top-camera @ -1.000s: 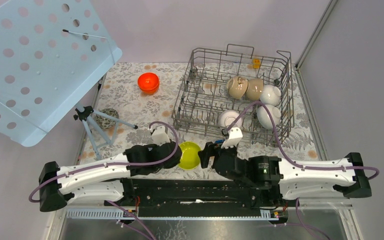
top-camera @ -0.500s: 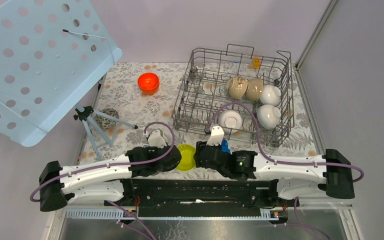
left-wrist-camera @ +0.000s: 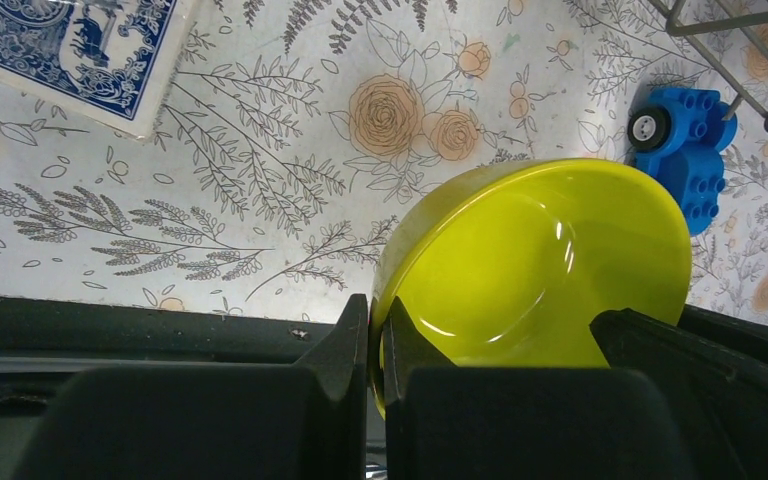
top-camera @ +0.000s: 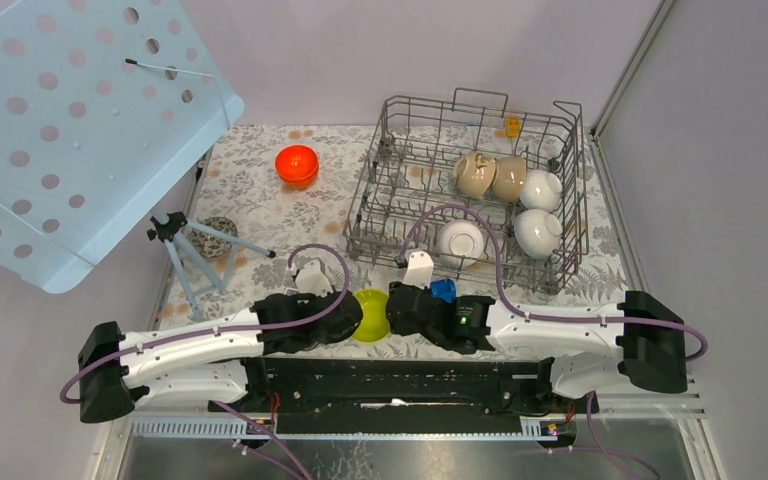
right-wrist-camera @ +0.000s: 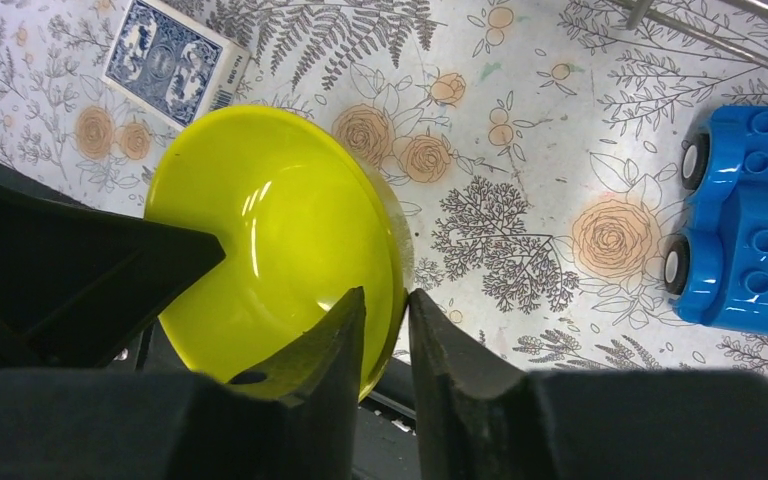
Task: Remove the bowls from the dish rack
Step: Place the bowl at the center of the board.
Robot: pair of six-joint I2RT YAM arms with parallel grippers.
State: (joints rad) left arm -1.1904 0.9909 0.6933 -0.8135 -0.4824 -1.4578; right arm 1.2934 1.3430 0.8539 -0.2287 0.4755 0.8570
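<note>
- Top external view: the dish rack (top-camera: 530, 272) stands on the far right part of the floral tablecloth (top-camera: 260, 210), and five bowls sit in it among the tines.
- Two beige bowls (top-camera: 475, 175) lean side by side near the middle of the rack. One white bowl (top-camera: 541, 189) is just to their right, a second white bowl (top-camera: 538, 232) is nearer the front wall, and a third white bowl (top-camera: 461, 238) is at front centre.
- An orange-red bowl (top-camera: 297, 164) rests on the cloth to the left of the rack, well apart from it.
- The yellow-green bowl (top-camera: 372, 315) is outside the rack, near the table's front edge, between the tips of the two arms.
- Left wrist view: the left gripper (left-wrist-camera: 375, 310) is clamped tight on the rim of this bowl, one finger inside and one outside. The bowl's glossy hollow faces the camera.
- Right wrist view: the right gripper (right-wrist-camera: 385, 300) straddles the opposite rim, its fingers drawn close on either side. I cannot tell whether they actually press on it.
- A blue toy car (right-wrist-camera: 750, 220) lies on the cloth just beyond the bowl, towards the rack.
- A blue-patterned card box (right-wrist-camera: 172, 60) lies on the bowl's other side.
- A speckled ball (top-camera: 214, 237) sits by a small tripod (top-camera: 185, 250) at the left edge, under a pale blue perforated panel (top-camera: 70, 130).
</note>
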